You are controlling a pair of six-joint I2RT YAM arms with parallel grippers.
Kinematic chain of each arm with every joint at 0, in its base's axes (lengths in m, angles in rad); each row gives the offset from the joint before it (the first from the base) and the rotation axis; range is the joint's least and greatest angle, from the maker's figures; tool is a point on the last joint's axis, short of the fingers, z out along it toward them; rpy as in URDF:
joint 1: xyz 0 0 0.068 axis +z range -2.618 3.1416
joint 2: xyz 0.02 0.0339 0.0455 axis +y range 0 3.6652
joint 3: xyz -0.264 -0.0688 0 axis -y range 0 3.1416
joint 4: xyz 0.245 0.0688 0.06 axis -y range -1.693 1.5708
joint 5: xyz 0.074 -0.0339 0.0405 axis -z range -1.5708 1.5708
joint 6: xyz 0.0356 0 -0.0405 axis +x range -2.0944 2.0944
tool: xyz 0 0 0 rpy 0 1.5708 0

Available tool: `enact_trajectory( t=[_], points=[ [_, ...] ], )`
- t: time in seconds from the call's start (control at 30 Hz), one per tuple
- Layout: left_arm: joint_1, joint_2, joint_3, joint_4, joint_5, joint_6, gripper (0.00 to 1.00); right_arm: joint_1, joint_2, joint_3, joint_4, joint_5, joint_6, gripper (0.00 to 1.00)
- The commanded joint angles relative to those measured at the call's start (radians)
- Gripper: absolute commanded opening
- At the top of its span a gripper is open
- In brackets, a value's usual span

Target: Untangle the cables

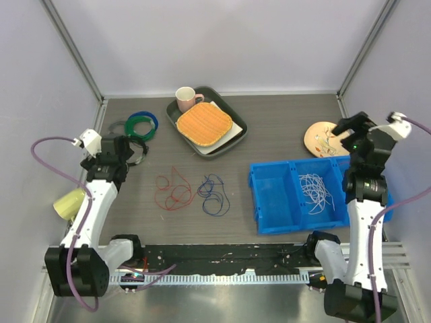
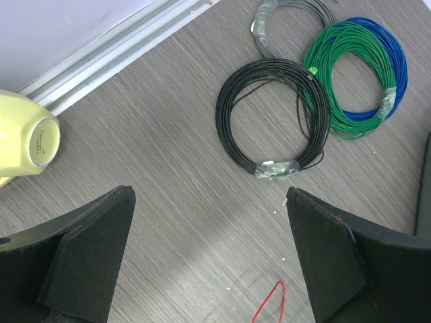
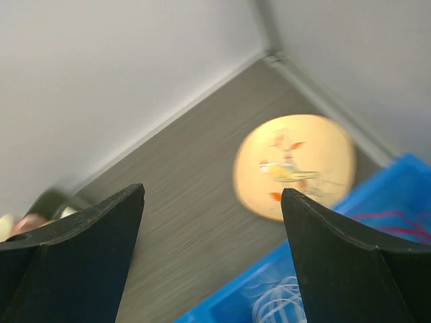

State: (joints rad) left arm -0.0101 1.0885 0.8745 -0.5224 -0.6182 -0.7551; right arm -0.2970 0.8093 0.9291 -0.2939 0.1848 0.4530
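Overhead, a thin red cable (image 1: 173,190) and a thin blue cable (image 1: 213,195) are lying near each other on the grey counter (image 1: 283,134), with a white cable (image 1: 315,190) inside the blue plastic bin (image 1: 271,198). In the left wrist view, the left pincer (image 2: 209,256), spread, is facing a black wire coil (image 2: 273,121). In the right wrist view, the right pincer (image 3: 212,256), spread, is facing a blurred painted plate (image 3: 294,165).

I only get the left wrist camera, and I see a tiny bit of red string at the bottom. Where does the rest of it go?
Observer: The thin red cable lies in loose loops on the dark wood-grain table, right beside a thin blue cable that is looped up too.
Operator: Are there any more strings I can't see?
Observer: Yes, a thin white cable sits bunched up inside the blue plastic bin, in the second compartment from the left.
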Motion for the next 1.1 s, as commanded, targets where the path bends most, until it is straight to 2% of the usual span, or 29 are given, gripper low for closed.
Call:
enact_trajectory(
  t=[0.0,0.03,0.1,0.13,0.17,0.27,0.3,0.33,0.37,0.4,0.5,0.57,0.67,0.7,0.87,0.97,1.0,1.07],
  points=[
    [0.002,-0.108,-0.117,0.282,-0.064,0.149,1.0,0.177,0.071,-0.01,0.186,-0.194,-0.045,0.88],
    [0.005,-0.111,-0.086,0.231,-0.101,0.119,1.0,0.281,0.085,-0.012,0.194,-0.142,-0.059,0.88],
    [0.044,-0.102,-0.054,0.069,-0.159,0.011,1.0,0.384,0.131,-0.007,0.219,-0.042,-0.099,0.88],
    [0.047,-0.098,-0.042,0.027,-0.24,-0.03,1.0,0.439,0.148,-0.004,0.226,-0.03,-0.105,0.89],
    [0.055,-0.095,-0.042,-0.025,-0.258,-0.062,1.0,0.453,0.163,0.003,0.239,-0.036,-0.114,0.89],
    [0.114,-0.105,-0.097,0.028,-0.252,-0.047,1.0,0.475,0.217,0.01,0.259,-0.065,-0.109,0.88],
    [0.177,-0.122,-0.118,0.062,-0.201,-0.026,1.0,0.478,0.225,0.007,0.265,-0.068,-0.103,0.88],
    [0.215,-0.131,-0.17,0.108,-0.066,-0.006,1.0,0.481,0.237,0.002,0.28,-0.071,-0.102,0.88],
    [0.252,-0.143,-0.196,0.193,0.019,0.008,1.0,0.487,0.24,0.001,0.286,-0.077,-0.103,0.88],
    [0.313,-0.15,-0.216,0.212,0.09,-0.001,1.0,0.493,0.244,-0.003,0.289,-0.077,-0.108,0.89],
    [0.334,-0.182,-0.288,0.33,0.329,0.029,1.0,0.519,0.26,-0.009,0.289,-0.087,-0.128,0.89],
    [0.331,-0.19,-0.318,0.36,0.446,0.007,1.0,0.548,0.281,-0.007,0.322,-0.107,-0.155,0.88],
    [0.329,-0.156,-0.319,0.342,0.535,-0.018,1.0,0.659,0.336,0.031,0.302,-0.097,-0.24,0.89],
    [0.32,-0.147,-0.322,0.344,0.605,-0.016,1.0,0.721,0.352,0.042,0.3,-0.09,-0.258,0.88],
    [0.236,-0.092,-0.371,0.397,0.745,-0.019,1.0,0.828,0.441,0.079,0.302,-0.104,-0.289,0.89],
    [0.116,-0.02,-0.358,0.38,0.7,-0.042,1.0,0.863,0.484,0.097,0.302,-0.079,-0.297,0.89],
    [0.051,0.037,-0.339,0.369,0.645,-0.049,1.0,0.868,0.49,0.097,0.302,-0.071,-0.298,0.88],
    [-0.02,0.103,-0.306,0.305,0.635,-0.047,1.0,0.874,0.49,0.099,0.302,-0.062,-0.301,0.88]
  ],
)
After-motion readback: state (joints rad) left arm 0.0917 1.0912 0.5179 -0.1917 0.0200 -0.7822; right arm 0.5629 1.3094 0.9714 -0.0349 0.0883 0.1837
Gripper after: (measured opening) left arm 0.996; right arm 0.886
